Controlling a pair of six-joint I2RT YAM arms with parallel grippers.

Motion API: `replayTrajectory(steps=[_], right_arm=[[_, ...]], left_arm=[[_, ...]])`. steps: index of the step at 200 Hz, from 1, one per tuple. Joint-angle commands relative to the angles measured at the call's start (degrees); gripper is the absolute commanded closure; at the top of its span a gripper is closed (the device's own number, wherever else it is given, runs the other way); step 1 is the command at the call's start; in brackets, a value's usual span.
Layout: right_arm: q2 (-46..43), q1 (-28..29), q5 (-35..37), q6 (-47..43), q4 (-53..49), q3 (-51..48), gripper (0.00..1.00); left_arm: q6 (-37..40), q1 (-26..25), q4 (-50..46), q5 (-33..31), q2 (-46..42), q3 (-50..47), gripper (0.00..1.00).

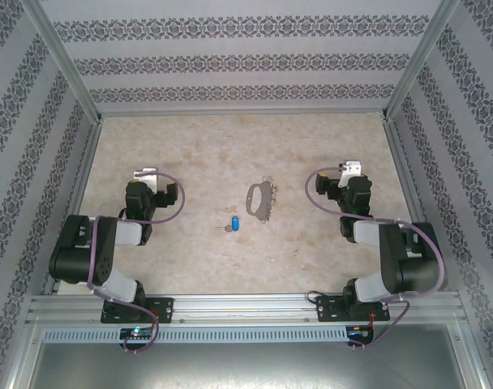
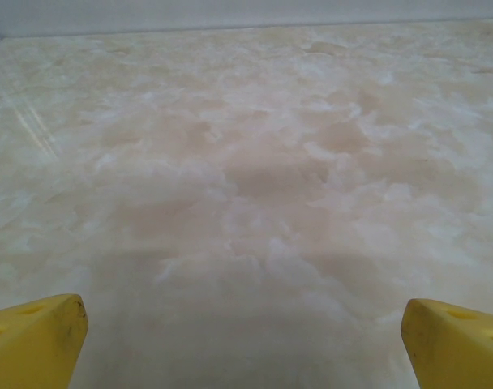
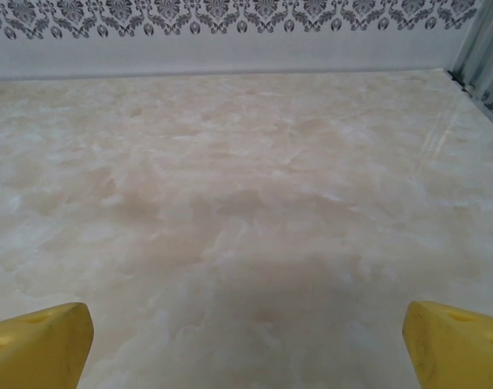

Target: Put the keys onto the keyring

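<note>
- The left gripper [image 1: 146, 175] hangs over the left part of the marbled table [image 1: 206, 138]. Its yellow fingers [image 2: 34, 342] are spread as wide as they go and hold nothing.
- The blue-headed key [image 1: 235, 223] lies flat near the table's middle, just near-left of the keyring and apparently not touching it.
- The grey keyring [image 1: 258, 199] lies flat, its small wire rings [image 1: 269, 199] along its right side.
- The right gripper [image 1: 352, 169] hangs over the right part of the table, jaws equally wide and empty.
- The step in hand looks like the first reach. The key is tiny, so descend squarely over its blue head and pinch there. The other arm should steady the loop so it cannot slide.
</note>
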Motion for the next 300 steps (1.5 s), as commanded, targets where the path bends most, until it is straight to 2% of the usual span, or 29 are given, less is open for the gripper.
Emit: replayTrajectory(steps=[1, 18, 33, 51, 59, 71, 85, 96, 105, 116, 131, 160, 183, 231, 284, 300], right_arm=[[-8.05, 2.24, 4.45, -0.66, -14.6, 5.31, 0.02], [-12.91, 3.53, 6.8, 3.98, -28.62, 10.4, 0.02], [-15.23, 4.01, 6.77, 8.85, -40.65, 15.46, 0.02], [-15.03, 4.06, 5.37, 14.27, -52.74, 21.91, 0.02], [-13.64, 4.04, 2.81, 16.22, -57.56, 25.1, 0.02], [-10.36, 4.04, -3.28, 17.71, -63.4, 30.11, 0.02], [-6.19, 5.0, -9.34, 18.26, -67.53, 34.61, 0.02], [-3.57, 6.08, -12.1, 19.01, -69.23, 37.0, 0.02], [-1.7, 7.11, -13.54, 19.42, -70.37, 39.14, 0.02], [1.16, 8.3, -15.44, 19.02, -73.03, 42.51, 0.02], [6.33, 10.33, -14.54, 17.16, -79.42, 48.46, 0.02], [15.42, 13.06, -17.98, 15.1, -85.8, 56.54, 0.02], [22.42, 15.62, -20.65, 12.72, -89.05, 62.59, 0.07], [31.11, 17.8, -21.27, 10.29, -91.43, 71.19, 0.27], [40.36, 17.84, -21.58, 8.22, -92.45, 79.2, 0.41], [42.65, 17.84, -22.52, 7.88, -92.5, 80.8, 0.42]], left_arm=[[0.19, 0.8, -8.63, 0.79, -6.78, 2.39, 0.0], [0.95, 0.66, -18.77, 3.73, -12.05, 4.16, 0.0], [-0.2, 0.54, -25.47, 3.87, -17.61, 5.02, 0.0], [-7.29, 0.45, -32.57, 1.34, -23.68, 6.97, 0.0], [-10.92, 0.45, -38.54, 0.69, -25.34, 9.56, 0.0], [-12.45, 0.4, -49.35, 3.67, -25.97, 15.66, 0.0], [-14.24, 0.36, -60.08, 6.76, -23.0, 22.58, 0.0], [-16.06, 0.36, -64.39, 10.87, -20.21, 25.99, 0.0], [-18.0, 0.14, -65.42, 14.45, -18.43, 27.36, 0.0], [-21.19, -0.38, -67.2, 15.73, -16.4, 28.67, 0.0], [-24.16, -1.18, -68.97, 19.45, -14.54, 30.4, 0.0], [-26.72, -4.29, -71.91, 22.67, -12.87, 33.49, 0.0], [-28.91, -5.66, -73.19, 24.88, -11.26, 35.62, 0.0], [-30.66, -10.5, -76.19, 23.16, -8.76, 38.22, 0.0], [-34.79, -13.55, -73.86, 22.16, -9.1, 36.21, 0.02], [-34.63, -13.67, -73.97, 21.31, -9.33, 36.6, 0.03]])
